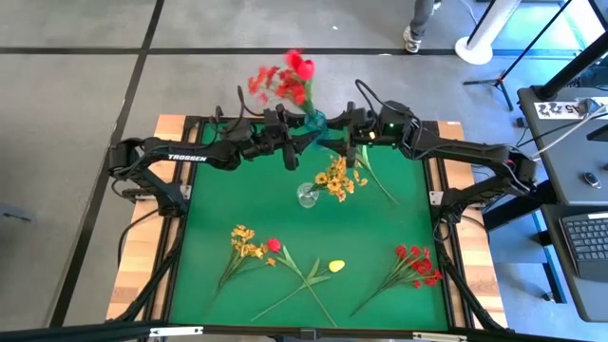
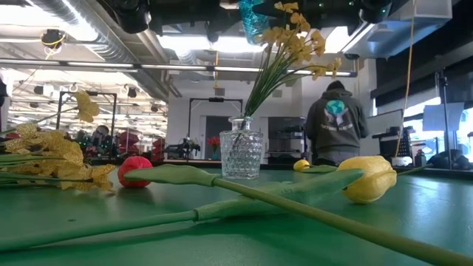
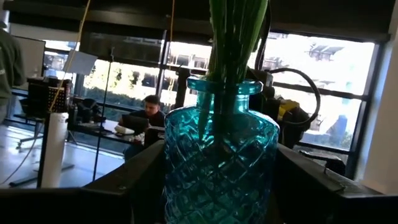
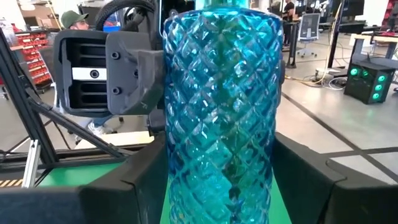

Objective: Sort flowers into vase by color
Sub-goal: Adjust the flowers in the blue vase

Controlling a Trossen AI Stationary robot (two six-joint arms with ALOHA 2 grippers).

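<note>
Aloft at the far edge of the green bench (image 1: 209, 247), a blue vase (image 1: 314, 122) of red flowers (image 1: 285, 81) hangs between the left hand (image 1: 290, 142) and right hand (image 1: 334, 141), one on each side, their fingers spread wide against its ribbed glass. This looks like a shared carry or a handover. Below, a clear vase (image 1: 308, 196) holds the yellow blooms (image 1: 337, 178), while a yellow-orange sprig (image 1: 245, 243), a red bud (image 1: 274, 244), a yellow bud (image 1: 336, 266) and a red cluster (image 1: 415, 262) lie unsorted along the near side, apparently laid out for picking.
</note>
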